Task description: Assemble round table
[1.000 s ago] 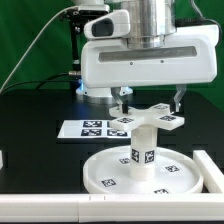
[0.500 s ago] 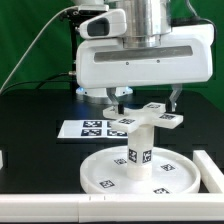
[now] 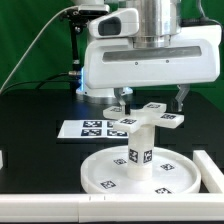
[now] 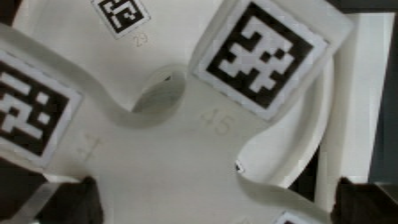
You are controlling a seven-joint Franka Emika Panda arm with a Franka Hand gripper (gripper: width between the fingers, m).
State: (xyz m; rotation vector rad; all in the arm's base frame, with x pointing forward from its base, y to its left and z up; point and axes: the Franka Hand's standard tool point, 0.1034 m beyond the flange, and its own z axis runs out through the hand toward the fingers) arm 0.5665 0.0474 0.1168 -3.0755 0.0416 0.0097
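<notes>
Above the large white plastic disc (image 3: 142,172) on the black table (image 3: 40,110), where the short white cylindrical leg (image 3: 139,146) carries its tagged cross-shaped base piece (image 3: 146,118), my gripper (image 3: 151,100) hangs wide open, holding nothing, so I should close my fingers on the base piece.

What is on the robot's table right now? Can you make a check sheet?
Surface: black table, with a white rail along its near edge.
Job's things: round disc lies flat; leg stands upright on its middle; cross-shaped base piece sits on top of the leg. All carry square tags.
Clutter: marker board lies flat behind the disc.
Gripper: gripper open, over the base piece, holding nothing.
Cables: one cable arcs down at the exterior view's left.
Surroundings: green backdrop.
</notes>
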